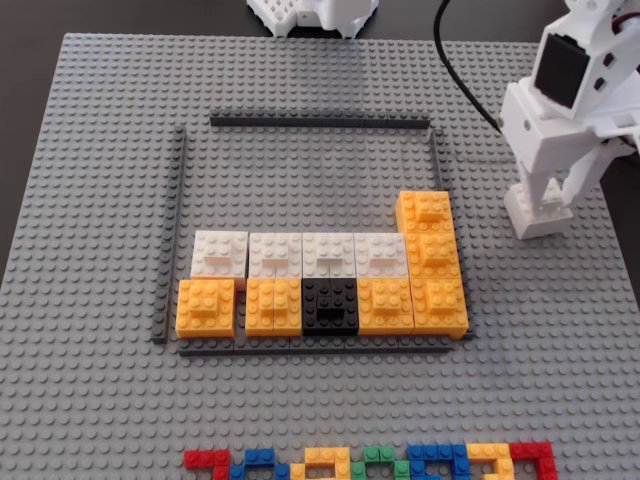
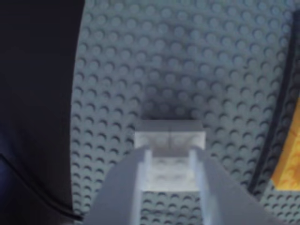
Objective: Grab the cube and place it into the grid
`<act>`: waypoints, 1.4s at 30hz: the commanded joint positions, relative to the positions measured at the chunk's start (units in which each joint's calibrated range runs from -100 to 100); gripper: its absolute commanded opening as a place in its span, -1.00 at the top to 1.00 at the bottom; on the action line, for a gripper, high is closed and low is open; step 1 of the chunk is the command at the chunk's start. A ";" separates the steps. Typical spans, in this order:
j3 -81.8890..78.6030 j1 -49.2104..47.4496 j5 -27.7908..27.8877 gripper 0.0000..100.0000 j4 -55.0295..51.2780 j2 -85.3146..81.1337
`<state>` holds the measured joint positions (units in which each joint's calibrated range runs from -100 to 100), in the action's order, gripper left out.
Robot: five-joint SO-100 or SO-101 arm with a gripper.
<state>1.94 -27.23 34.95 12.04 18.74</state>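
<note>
- Looking through the wrist view, you see the hand (image 2: pixel 169 180) closed around the cube (image 2: pixel 169 140), its two pale fingers (image 2: pixel 140 178) pressed against the block's left and right sides.
- The cube sits low over the grey studded baseplate (image 2: pixel 187 56); you cannot tell whether it touches the studs.
- In the fixed view, the hand (image 1: pixel 541 212) is down at the baseplate (image 1: pixel 100 200) on the right, outside the grid (image 1: pixel 310 122) and just beyond its right-hand bar; the cube is in view there below the white fingers.
- Inside the grid you have a row of four white blocks (image 1: pixel 300 254), and in front of it a row of orange blocks (image 1: pixel 206 307) with one black block (image 1: pixel 330 304) third from the left.
- More orange blocks (image 1: pixel 428 240) stack up the grid's right side, one step higher than the white row.
- A row of red, blue, yellow and green bricks (image 1: pixel 370 464) lies along the near edge of the baseplate.
- A dark cable (image 1: pixel 455 70) curves over the top right of the baseplate toward the arm.
</note>
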 commanded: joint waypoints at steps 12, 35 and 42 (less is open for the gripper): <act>7.08 0.60 0.29 0.89 -5.74 -5.25; 22.12 4.95 3.32 0.90 -15.61 -11.87; 17.41 10.92 5.67 0.90 -14.34 -15.22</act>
<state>20.12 -19.72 39.44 -3.25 10.86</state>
